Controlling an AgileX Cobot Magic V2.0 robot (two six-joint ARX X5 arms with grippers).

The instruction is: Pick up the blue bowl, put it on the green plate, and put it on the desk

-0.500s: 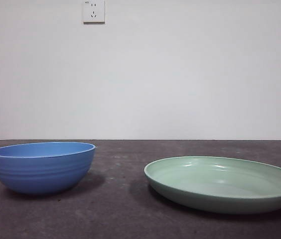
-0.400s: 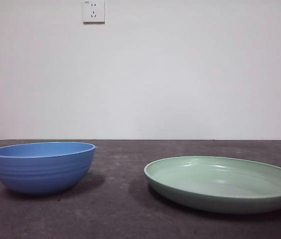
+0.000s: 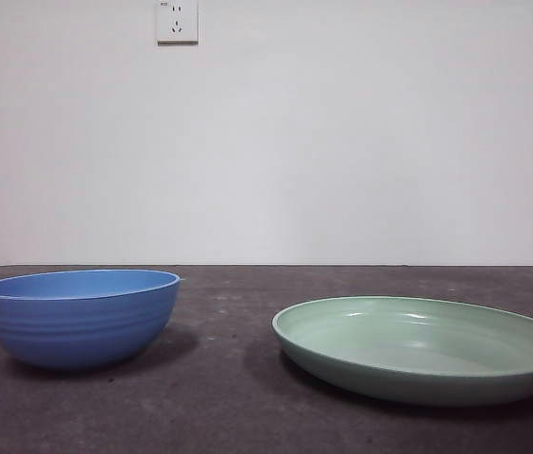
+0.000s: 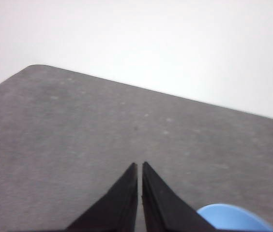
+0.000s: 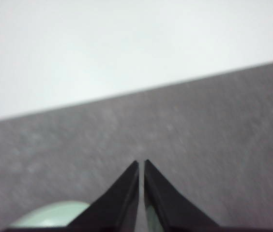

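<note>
Front view: round medium-blue matte bowl with faint ridges (image 3: 79, 317) sits upright on the dark grey-brown mottled tabletop (image 3: 229, 397), toward the left edge. Wide, shallow pale mint-green plate with raised rim (image 3: 421, 348) sits toward the right edge, running out of frame there. Bowl and plate are well apart, bare tabletop between them. Bowl looks empty as far as this low angle shows; nothing on the plate. White wall socket (image 3: 178, 21) high on the back wall. No arm in this view.

Left wrist view: left hand (image 4: 140, 166) is clenched, the two black jaws pressed together tip to tip, nothing between them. It hangs above the tabletop, not touching anything. A slice of the blue bowl's rim (image 4: 235, 218) shows just beside one jaw, so the bowl is near this hand but clear of it. A rounded corner of the tabletop is visible beyond.

Right wrist view: right hand (image 5: 141, 165) also clenched and empty, above bare tabletop. A sliver of the green plate (image 5: 54, 214) shows beside its jaws. Picture is soft, fine detail not readable.

Progress, my read: nothing done yet. Bowl not grasped, not on the plate. All steps remain: open a hand, grip the bowl, carry it onto the plate, then set it back on the tabletop. Left hand looks better placed for the pick.
</note>
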